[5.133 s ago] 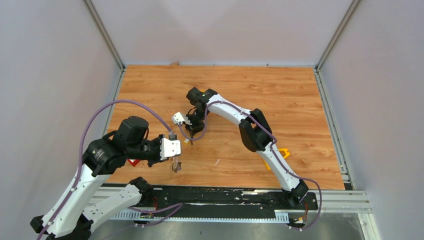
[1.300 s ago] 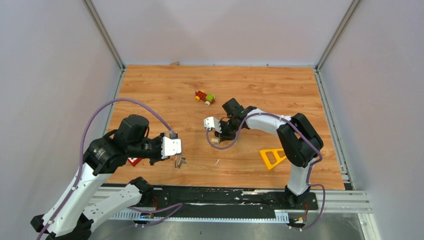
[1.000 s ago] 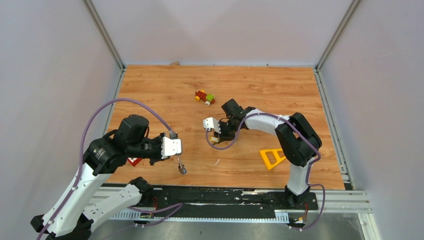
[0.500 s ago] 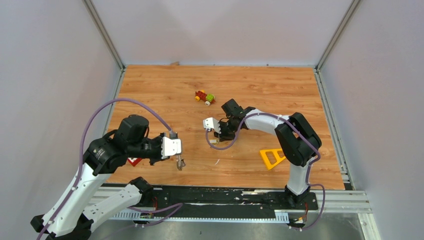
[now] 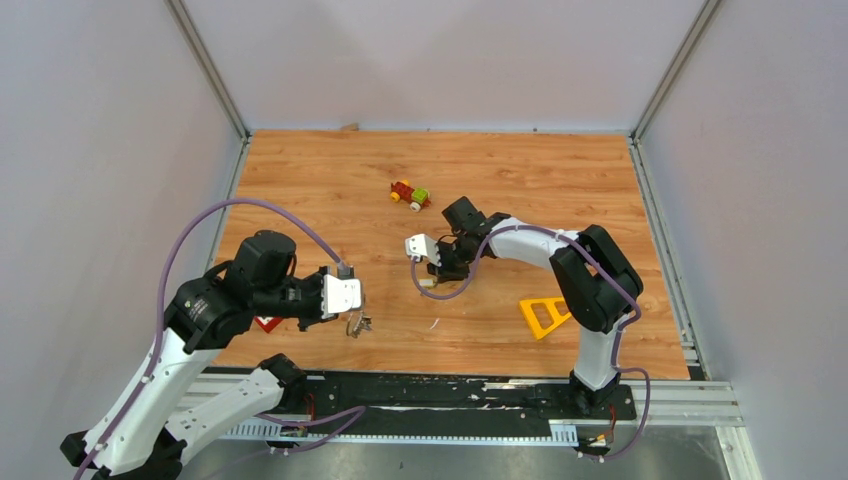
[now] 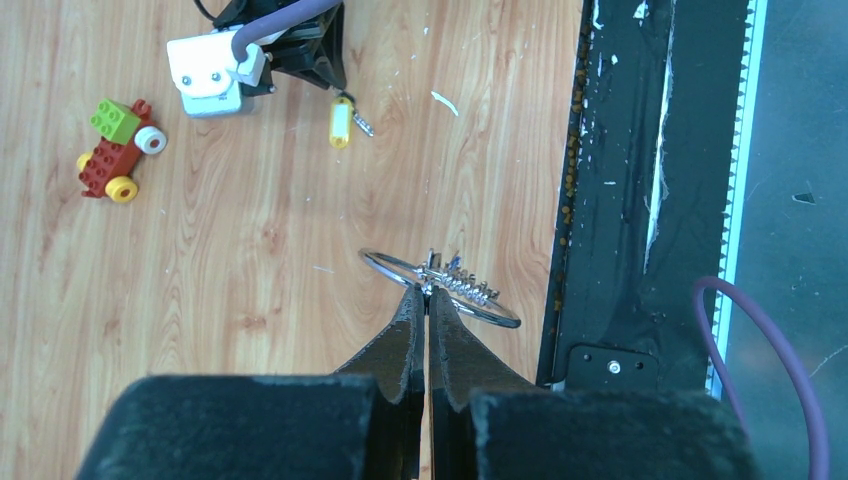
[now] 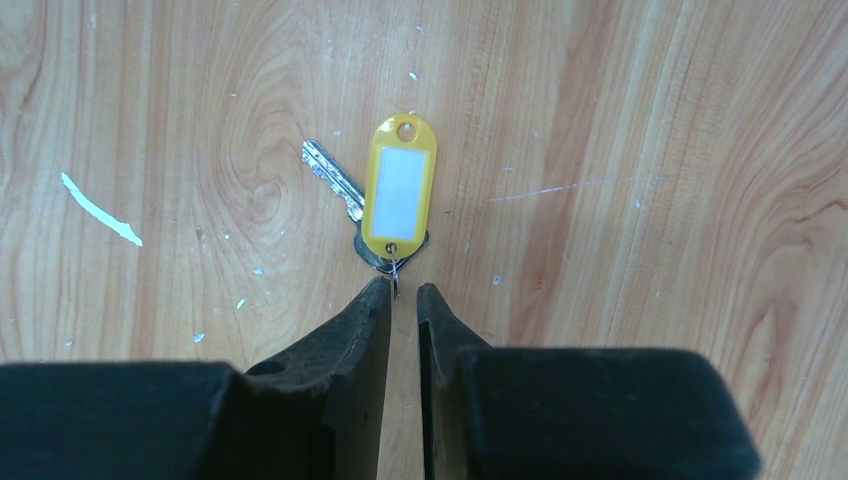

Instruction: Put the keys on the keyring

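Observation:
My left gripper (image 6: 427, 290) is shut on the thin silver keyring (image 6: 386, 266) and holds it above the near table edge. A small bunch of silver keys (image 6: 466, 287) hangs on the ring. It shows in the top view too (image 5: 357, 322). A silver key with a yellow tag (image 7: 399, 190) lies flat on the wood. It also shows in the left wrist view (image 6: 340, 122). My right gripper (image 7: 401, 288) is low over it. The jaws are a narrow gap apart, and the tag's small wire loop lies at their tips.
A red-green-yellow toy car (image 5: 410, 194) stands behind the right gripper. A yellow plastic triangle (image 5: 545, 315) lies by the right arm. A red piece (image 5: 266, 323) shows under the left arm. A black rail (image 5: 450, 395) runs along the near edge.
Since five seconds ago the right arm has drawn back to the right, uncovering the toy car, and the yellow-tag key is on the table. The keyring has swung in the left gripper.

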`<move>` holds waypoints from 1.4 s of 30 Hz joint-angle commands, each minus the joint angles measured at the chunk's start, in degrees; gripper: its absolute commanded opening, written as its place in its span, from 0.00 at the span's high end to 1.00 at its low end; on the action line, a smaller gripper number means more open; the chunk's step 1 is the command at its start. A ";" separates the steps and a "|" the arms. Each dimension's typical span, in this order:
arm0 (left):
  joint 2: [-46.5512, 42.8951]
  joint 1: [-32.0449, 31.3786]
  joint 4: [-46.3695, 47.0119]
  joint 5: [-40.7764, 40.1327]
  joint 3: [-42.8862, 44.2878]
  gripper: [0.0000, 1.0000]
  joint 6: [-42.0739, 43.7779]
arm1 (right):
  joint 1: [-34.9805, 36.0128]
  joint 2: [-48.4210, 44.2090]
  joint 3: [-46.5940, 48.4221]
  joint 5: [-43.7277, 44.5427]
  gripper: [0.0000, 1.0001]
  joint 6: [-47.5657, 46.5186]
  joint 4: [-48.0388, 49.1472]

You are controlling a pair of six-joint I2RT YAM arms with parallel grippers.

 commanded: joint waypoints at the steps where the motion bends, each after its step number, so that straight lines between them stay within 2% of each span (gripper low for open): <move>1: -0.50 0.23 1.10 0.71 1.42 1.00 0.45 | 0.56 0.48 2.22 -1.87 0.83 -0.95 0.68; 9: -0.58 0.23 1.01 0.63 1.47 1.00 0.34 | 0.73 0.86 2.26 -2.18 0.85 -1.03 0.72; 26: -0.66 0.21 2.59 -0.12 0.19 1.00 -0.58 | 0.64 -0.98 2.07 -2.51 1.00 -1.34 -0.20; 33: 0.82 0.23 8.11 0.09 -2.51 1.00 -3.24 | -0.26 -7.99 0.50 -4.07 1.00 0.78 0.12; 42: 5.29 0.21 20.85 5.25 -4.91 1.00 -11.26 | -0.49 -23.42 -2.77 -4.91 1.00 1.27 -1.37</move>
